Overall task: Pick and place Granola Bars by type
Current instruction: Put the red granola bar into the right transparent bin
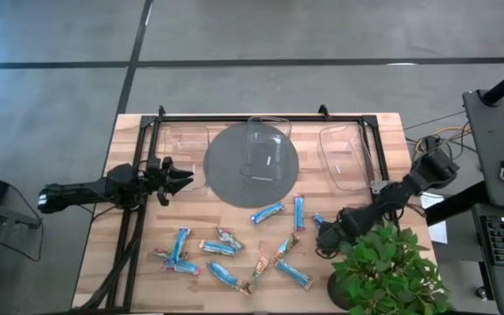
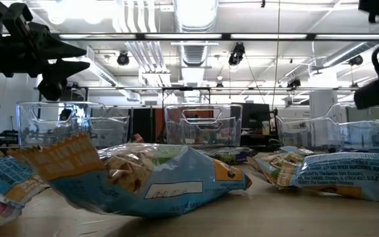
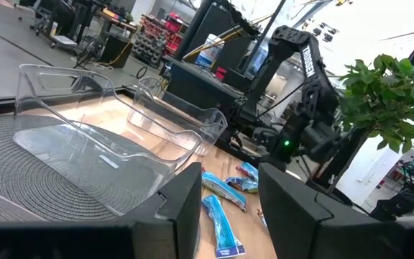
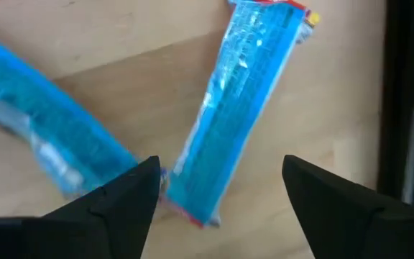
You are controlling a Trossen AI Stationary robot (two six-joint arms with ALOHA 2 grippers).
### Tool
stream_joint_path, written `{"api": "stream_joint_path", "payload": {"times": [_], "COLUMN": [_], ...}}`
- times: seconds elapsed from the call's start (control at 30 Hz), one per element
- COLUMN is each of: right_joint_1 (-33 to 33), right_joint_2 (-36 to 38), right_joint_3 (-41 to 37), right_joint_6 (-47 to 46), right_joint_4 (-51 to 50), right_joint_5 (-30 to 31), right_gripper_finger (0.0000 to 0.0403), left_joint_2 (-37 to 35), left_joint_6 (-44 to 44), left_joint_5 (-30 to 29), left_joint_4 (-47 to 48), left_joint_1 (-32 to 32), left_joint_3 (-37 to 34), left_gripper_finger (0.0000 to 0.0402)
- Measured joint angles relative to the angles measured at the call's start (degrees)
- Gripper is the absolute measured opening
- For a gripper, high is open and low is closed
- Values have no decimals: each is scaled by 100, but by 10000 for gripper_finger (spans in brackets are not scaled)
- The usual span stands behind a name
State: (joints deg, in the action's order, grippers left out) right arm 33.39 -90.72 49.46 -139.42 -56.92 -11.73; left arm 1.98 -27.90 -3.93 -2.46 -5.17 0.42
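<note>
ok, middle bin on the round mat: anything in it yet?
Empty. The high view shows the middle bin on the grey mat with no bars inside; the bars all lie on the wood in front of it.

Potted plant [image 1: 383, 267] covers the table's near right corner, bar print is unreadably small from above, one blue bar [image 4: 42, 147] runs off-frame.

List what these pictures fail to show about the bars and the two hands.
- Right hand, high view: the arm covers its fingers; the wrist view shows them open over a blue bar.
- Potted plant, high view: its leaves hide the table corner, so any bar there is unseen.
- Low view: the nearest bar blocks those behind it.
- Wrapper print: too small in the high view.
</note>
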Motion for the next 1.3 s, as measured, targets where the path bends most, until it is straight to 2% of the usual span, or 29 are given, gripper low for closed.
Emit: {"api": "stream_joint_path", "payload": {"times": [0.37,0.47,0.67,0.8,0.97,1.1,1.2,1.27,1.3], "right_joint_1": [-50,-38,-44,-39,-37,-42,-111,-258,-367], "right_joint_2": [-20,31,26,149,509,856,986,970,967], "right_joint_3": [-487,-515,-486,-159,514,1144,1701,2026,2097], "right_joint_6": [-72,45,332,843,1563,1836,1428,1052,1006], "right_joint_4": [402,368,312,354,321,-188,-1777,-3215,-3437], "right_joint_5": [39,246,317,403,1247,2482,3343,3597,3708], "right_gripper_finger": [223,189,93,42,20,26,32,32,32], "left_joint_2": [0,0,0,0,0,0,0,0,0], "left_joint_6": [0,1,2,1,0,1,2,0,0], "left_joint_5": [-2,0,0,0,-2,-1,-2,0,-2], "left_joint_4": [0,-2,-2,0,0,0,0,0,0], "left_joint_1": [0,0,0,0,-2,0,0,0,0], "left_joint_3": [-1,0,-2,-1,0,-1,0,0,0], "left_gripper_finger": [122,122,122,122,122,122,122,122,122]}}
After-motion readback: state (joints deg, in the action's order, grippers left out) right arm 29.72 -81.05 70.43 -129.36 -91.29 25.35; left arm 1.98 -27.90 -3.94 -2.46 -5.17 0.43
